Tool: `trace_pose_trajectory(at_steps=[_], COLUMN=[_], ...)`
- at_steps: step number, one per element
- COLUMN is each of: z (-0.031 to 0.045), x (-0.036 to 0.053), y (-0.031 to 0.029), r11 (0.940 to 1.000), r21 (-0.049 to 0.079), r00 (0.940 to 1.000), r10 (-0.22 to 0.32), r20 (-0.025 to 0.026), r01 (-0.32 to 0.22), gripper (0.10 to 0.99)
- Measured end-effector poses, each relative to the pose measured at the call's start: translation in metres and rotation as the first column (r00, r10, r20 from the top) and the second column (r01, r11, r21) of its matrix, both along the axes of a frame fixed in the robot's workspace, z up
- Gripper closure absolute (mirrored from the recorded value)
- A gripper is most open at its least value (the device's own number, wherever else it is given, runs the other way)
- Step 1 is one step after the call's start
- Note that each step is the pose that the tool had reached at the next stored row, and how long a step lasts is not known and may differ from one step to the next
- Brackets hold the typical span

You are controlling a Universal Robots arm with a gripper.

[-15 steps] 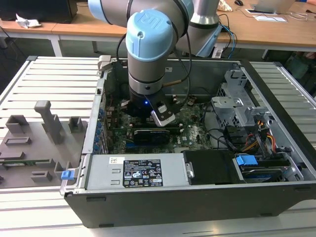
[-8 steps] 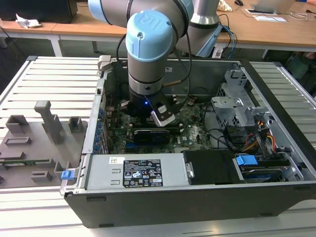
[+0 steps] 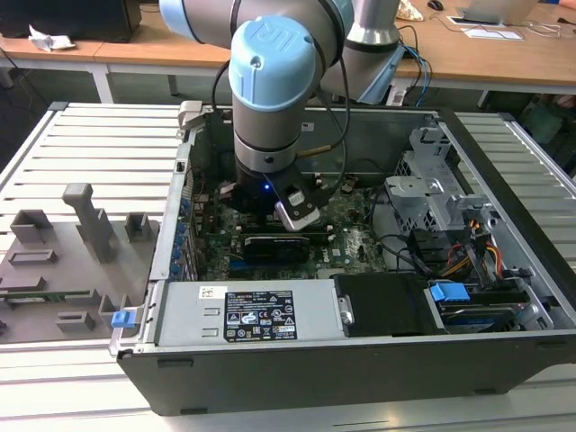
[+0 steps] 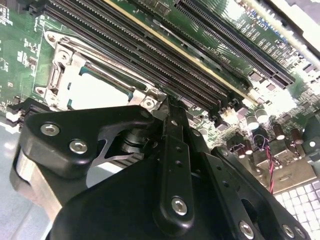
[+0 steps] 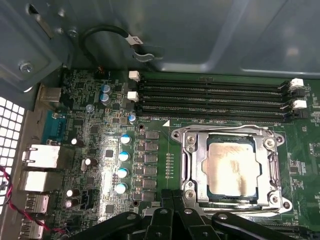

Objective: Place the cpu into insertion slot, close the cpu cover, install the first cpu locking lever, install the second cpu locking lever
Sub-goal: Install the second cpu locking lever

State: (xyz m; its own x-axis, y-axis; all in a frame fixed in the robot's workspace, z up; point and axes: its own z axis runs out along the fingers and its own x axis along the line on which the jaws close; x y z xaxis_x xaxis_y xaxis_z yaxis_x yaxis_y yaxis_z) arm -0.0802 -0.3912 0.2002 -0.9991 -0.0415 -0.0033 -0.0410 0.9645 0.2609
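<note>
**Silver chip sits in its socket, pincer close by**

Silver and shiny, the cpu [image 5: 231, 169] lies flat in the insertion slot [image 5: 197, 165] on the green board [image 5: 95, 150]. The cpu cover [image 5: 274, 172] is down around it. The black gripper [image 5: 172, 202] hangs just beside the socket's edge, fingers [image 4: 173, 150] pressed together, holding nothing. Long black memory slots [image 5: 210, 100] run past the socket's far side.

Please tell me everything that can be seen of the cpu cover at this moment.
The cpu cover is a thin frame of shiny silver metal with a square opening in its middle. It lies closed and flat over the insertion slot, and the shiny silver cpu shows through the opening. It sits beside the long memory slots. The black pincer is close to its edge; contact cannot be told.
</note>
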Motion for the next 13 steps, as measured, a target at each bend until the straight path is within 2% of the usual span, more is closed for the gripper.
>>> trace_pose_trajectory(at_steps=[13], z=[0.0094], x=[0.0000], y=[0.0000], r11=[1.0000], r21=[0.000], r00=[1.0000], r10=[0.000], r20=[0.0000], r01=[0.000], gripper=[0.980])
